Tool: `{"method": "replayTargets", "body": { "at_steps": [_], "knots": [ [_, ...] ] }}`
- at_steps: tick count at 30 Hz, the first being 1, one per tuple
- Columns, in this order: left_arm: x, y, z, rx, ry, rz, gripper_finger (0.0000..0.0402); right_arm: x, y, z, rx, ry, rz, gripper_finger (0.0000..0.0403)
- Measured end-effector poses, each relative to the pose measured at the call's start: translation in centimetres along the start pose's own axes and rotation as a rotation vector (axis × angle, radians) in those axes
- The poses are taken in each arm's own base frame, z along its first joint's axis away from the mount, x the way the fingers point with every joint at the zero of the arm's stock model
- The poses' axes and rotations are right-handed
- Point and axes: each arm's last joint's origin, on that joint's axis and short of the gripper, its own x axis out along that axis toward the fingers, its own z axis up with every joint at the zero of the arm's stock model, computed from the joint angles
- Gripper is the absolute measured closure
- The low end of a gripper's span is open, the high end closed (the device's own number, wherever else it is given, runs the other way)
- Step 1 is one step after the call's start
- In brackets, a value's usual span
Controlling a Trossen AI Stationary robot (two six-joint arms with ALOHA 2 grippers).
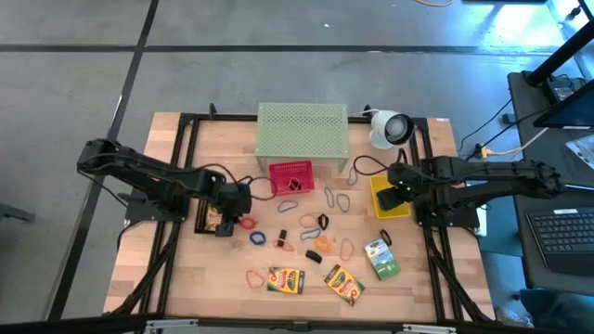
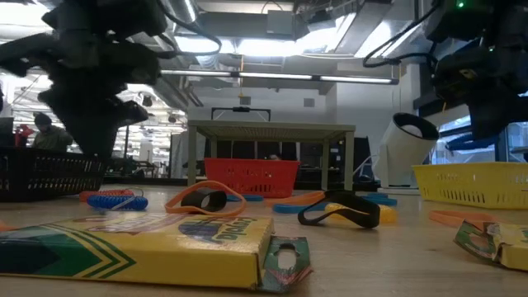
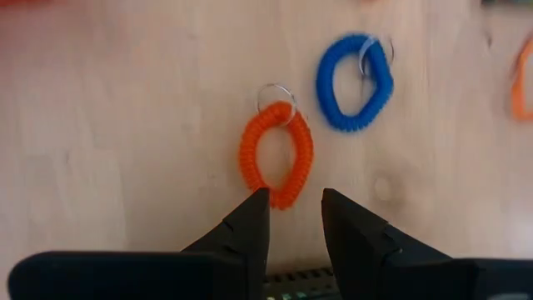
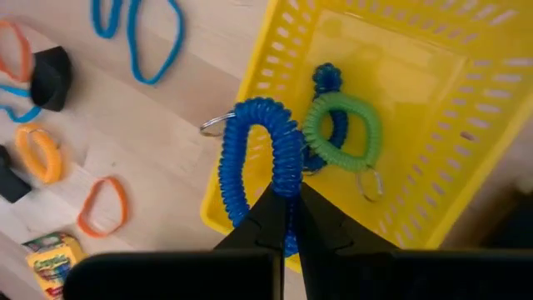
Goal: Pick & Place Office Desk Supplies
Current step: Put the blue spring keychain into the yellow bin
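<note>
An orange coil band [image 3: 276, 154] with a metal ring lies flat on the wood, and a blue coil band [image 3: 354, 81] lies just beyond it. My left gripper [image 3: 293, 208] hovers open over the orange band's near end, by the black basket [image 1: 206, 219], touching nothing. My right gripper [image 4: 289, 208] is shut on another blue coil band [image 4: 254, 158] above the yellow basket [image 4: 433, 125]. A green coil band [image 4: 343, 132] and a blue one lie in that basket. Two crayon boxes [image 1: 286, 280] [image 1: 342, 284] [image 1: 381, 258] lie near the front edge. My right gripper pinches one side of the blue coil band's loop [image 4: 287, 171] between its two fingers, coming from above and pointing steeply down. The loop hangs below the fingers over the yellow basket's rim [image 4: 241, 108]. Whether its lower end touches the basket, I cannot tell.
A pale green mesh stand [image 1: 303, 130] and a red basket [image 1: 290, 178] stand at the back middle, with a white round lamp [image 1: 390, 128] at the back right. Loose bands and dark clips [image 1: 320, 223] are scattered across the table's middle.
</note>
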Motion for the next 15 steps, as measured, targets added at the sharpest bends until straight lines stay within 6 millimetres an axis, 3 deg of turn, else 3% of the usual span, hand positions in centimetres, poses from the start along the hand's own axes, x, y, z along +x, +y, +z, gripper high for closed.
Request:
{"method": "replayTargets", "body": {
  "at_steps": [15],
  "knots": [
    [3.2, -1.6, 0.6, 0.117, 0.039, 0.001, 0.0293, 0.4, -0.2, 0.2, 0.07, 0.023, -0.055, 0.0392]
  ]
}}
